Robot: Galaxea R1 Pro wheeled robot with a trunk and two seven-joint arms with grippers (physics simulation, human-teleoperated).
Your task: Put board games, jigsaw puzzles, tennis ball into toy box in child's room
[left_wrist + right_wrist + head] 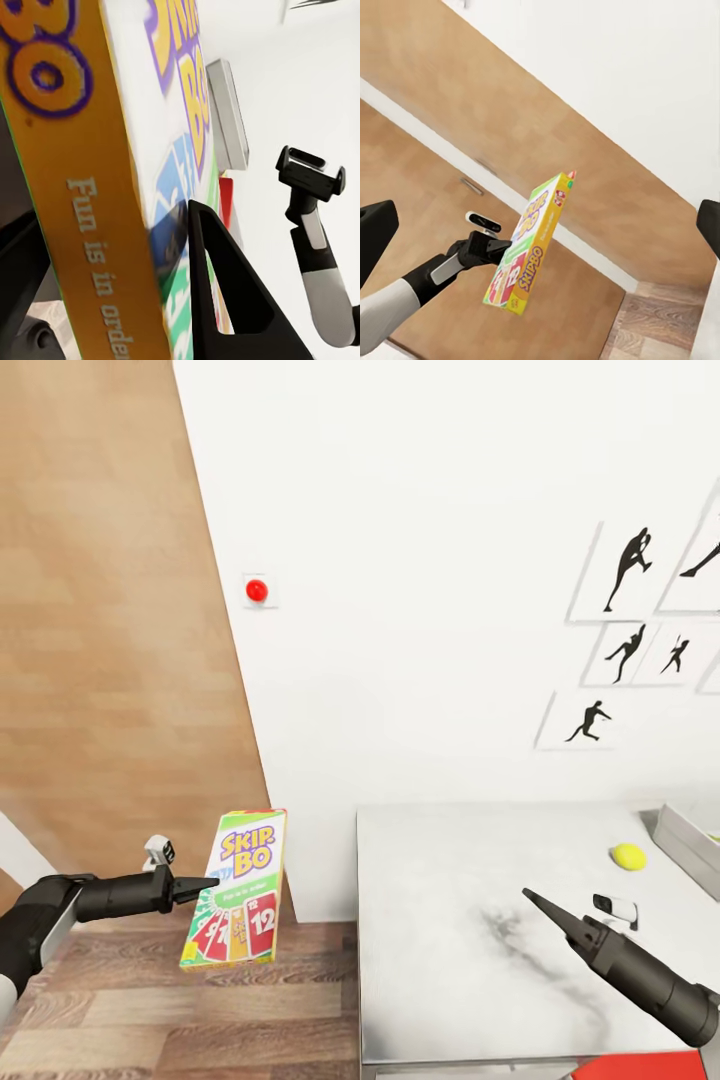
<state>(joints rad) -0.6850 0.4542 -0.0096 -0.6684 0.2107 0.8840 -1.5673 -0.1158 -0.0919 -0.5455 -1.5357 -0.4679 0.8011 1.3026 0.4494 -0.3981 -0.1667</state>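
The left tool (196, 887) is clamped on the flat green, white and red card box printed SKIP-BO (238, 887), gripping it at its left long edge about halfway down, so the box hangs upright in the air with its printed face toward the head camera, above the wood-plank floor (200, 1010) and just left of the worktop. In the left wrist view one dark finger (225, 292) lies flat against the printed face of the box (120, 150), while its orange side panel with white lettering fills the near side. From the right wrist view the same box (529, 244) shows edge-on, held at the end of the left arm, in front of a tan wooden panel (510, 112). The pale grey, faintly shiny worktop (450, 920) stands against the plain white wall (420, 560). On it, near its far right corner, sits the small yellow-green ball (628, 856), just beside the low grey wall of the rectangular toy box (690, 843), which is cut off by the picture's edge. The right tool (535, 903) hovers over the worktop's right half, its dark fingers spread wide open and holding nothing. A red round button (257, 591) is on the wall, and black silhouette pictures (628, 570) hang further right.
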